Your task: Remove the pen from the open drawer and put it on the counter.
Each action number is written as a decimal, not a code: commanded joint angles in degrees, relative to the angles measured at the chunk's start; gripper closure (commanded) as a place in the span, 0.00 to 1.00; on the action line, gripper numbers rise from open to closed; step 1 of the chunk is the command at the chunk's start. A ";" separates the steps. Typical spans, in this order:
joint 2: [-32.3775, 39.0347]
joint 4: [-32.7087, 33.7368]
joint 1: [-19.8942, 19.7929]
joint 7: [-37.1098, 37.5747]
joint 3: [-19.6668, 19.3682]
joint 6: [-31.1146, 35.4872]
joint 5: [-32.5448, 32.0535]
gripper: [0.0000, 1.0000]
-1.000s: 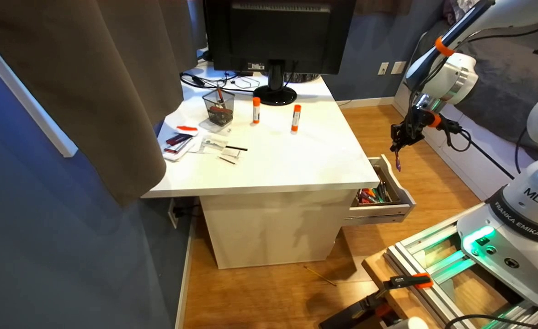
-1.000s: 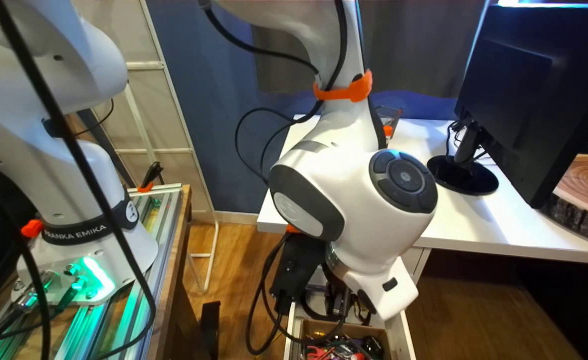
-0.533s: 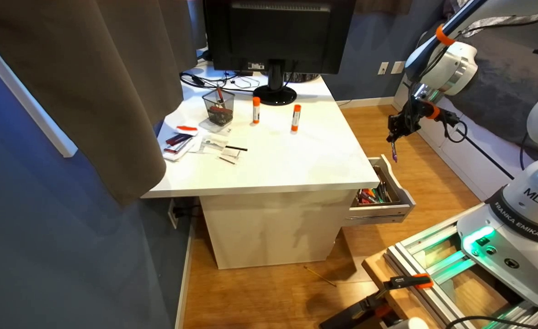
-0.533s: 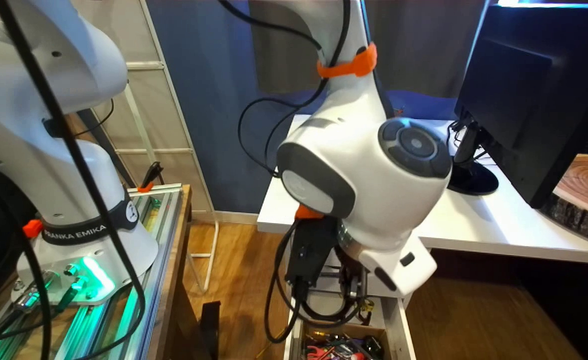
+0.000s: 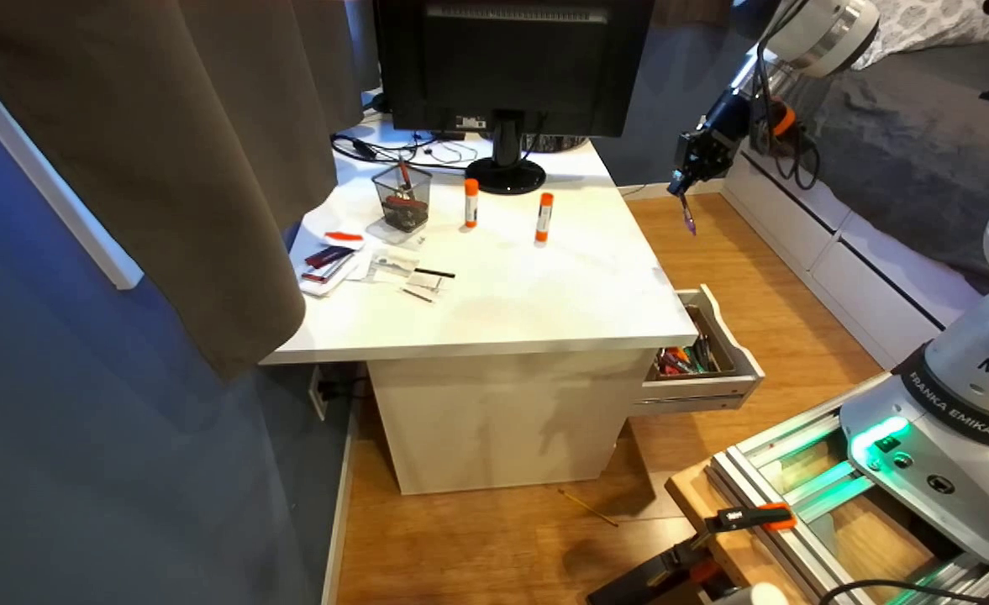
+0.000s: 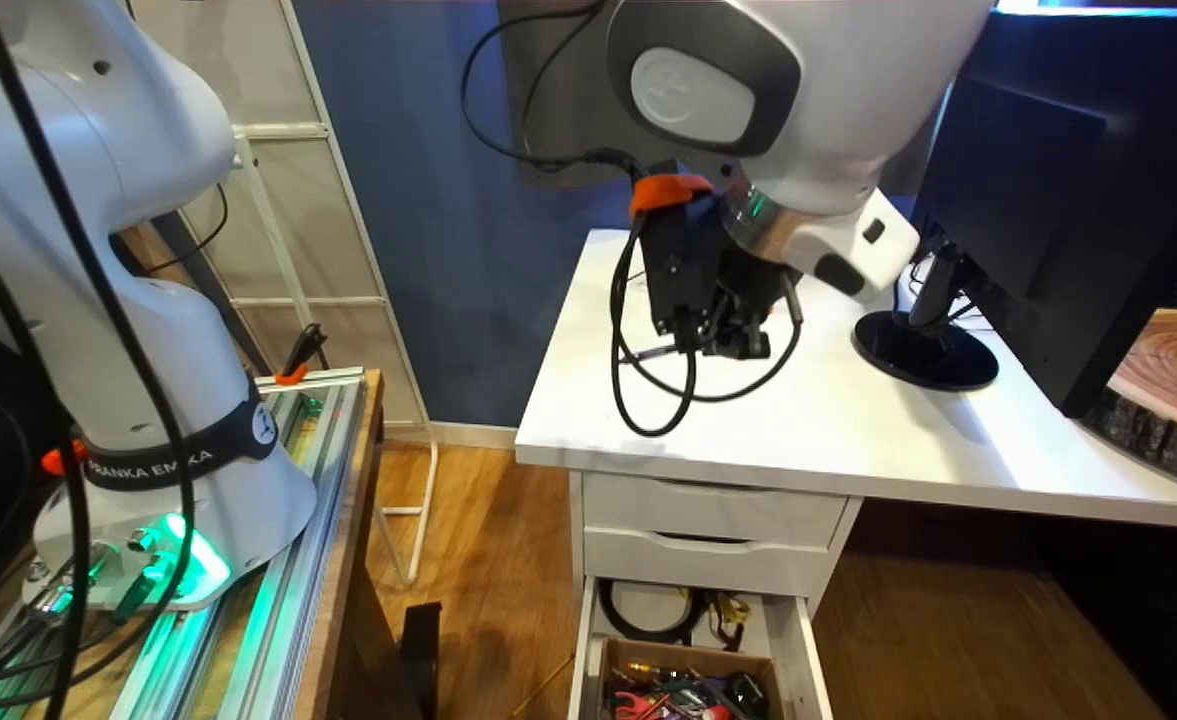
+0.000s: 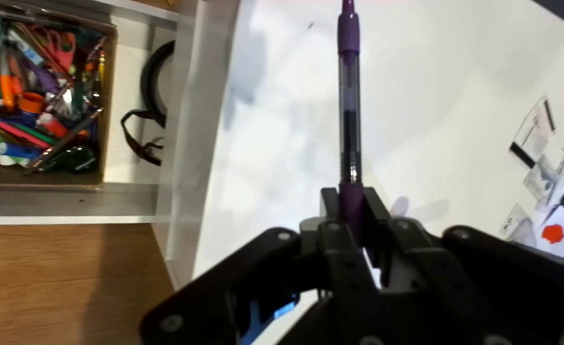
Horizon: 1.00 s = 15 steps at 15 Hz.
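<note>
The pen has a clear barrel with purple ends. My gripper is shut on one purple end, and the pen points away from the jaws. In an exterior view the pen hangs tilted down from the gripper, right of the counter's edge in the picture and touching nothing. The white counter lies behind the pen in the wrist view. In an exterior view the gripper shows in front of the counter; its fingertips are partly hidden. The drawer stands open below the counter.
A cardboard box of pens and tools sits in the drawer. On the counter are a black monitor, two glue sticks, a mesh cup and papers and cards. Cables hang by the wrist.
My gripper has risen from low over the drawer to above counter height, with the pen still held. In an exterior view it has moved up and left. The drawer has not moved.
</note>
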 commanded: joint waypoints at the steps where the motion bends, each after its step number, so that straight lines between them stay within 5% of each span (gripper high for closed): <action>1: 1.69 2.66 9.23 -0.50 -5.30 -2.17 2.62 0.97; 6: 7.14 6.12 15.74 -0.12 -6.62 0.26 8.02 0.97; 15: 20.17 13.24 19.15 8.43 -6.66 8.70 8.23 0.97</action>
